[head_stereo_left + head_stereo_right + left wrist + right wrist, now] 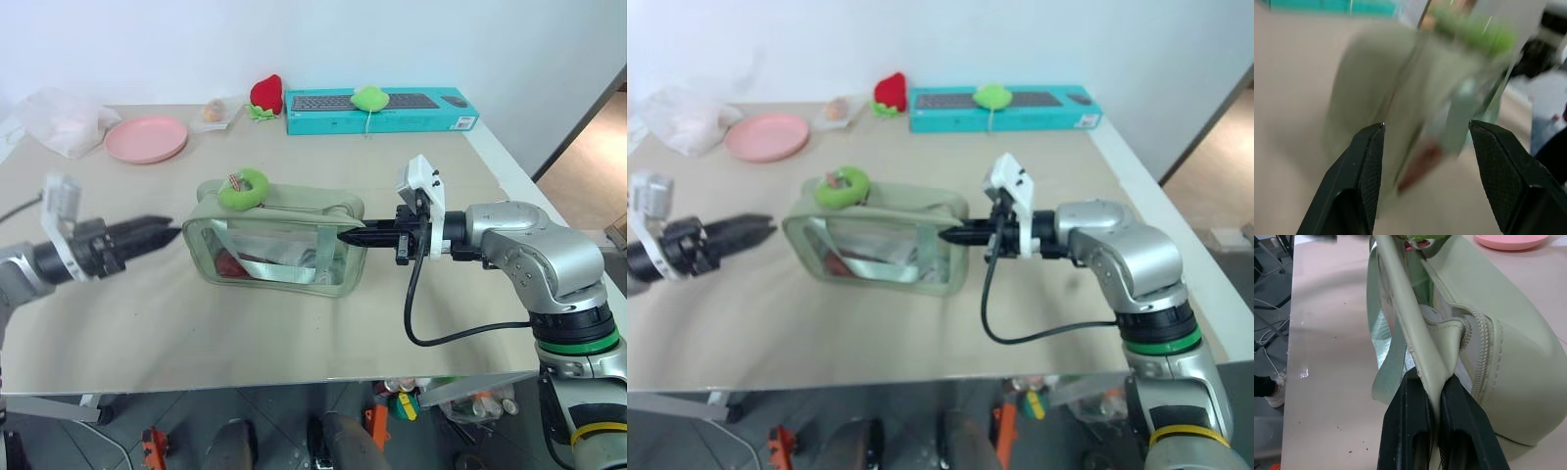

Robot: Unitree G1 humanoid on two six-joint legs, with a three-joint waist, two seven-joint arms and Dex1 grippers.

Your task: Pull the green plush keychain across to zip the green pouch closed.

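Pouch (279, 245): one, mid-worktop (294, 333), lying between the two pincers.
Keychain (244, 188): one, on the pouch's top at its left end.
Right pincer (345, 235): closed, pinching the pouch's right end.
Left pincer (167, 230): open, empty, just beside the pouch's left end.
Plushes: two by the teal box (382, 110).
Plate (146, 137): one, pink.

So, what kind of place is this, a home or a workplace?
Probably a lab or workshop, not a home. A plain table against a bare white wall holds unrelated things: a pink plate, a boxed keyboard and a green pouch. Small tools and clutter lie on the floor.
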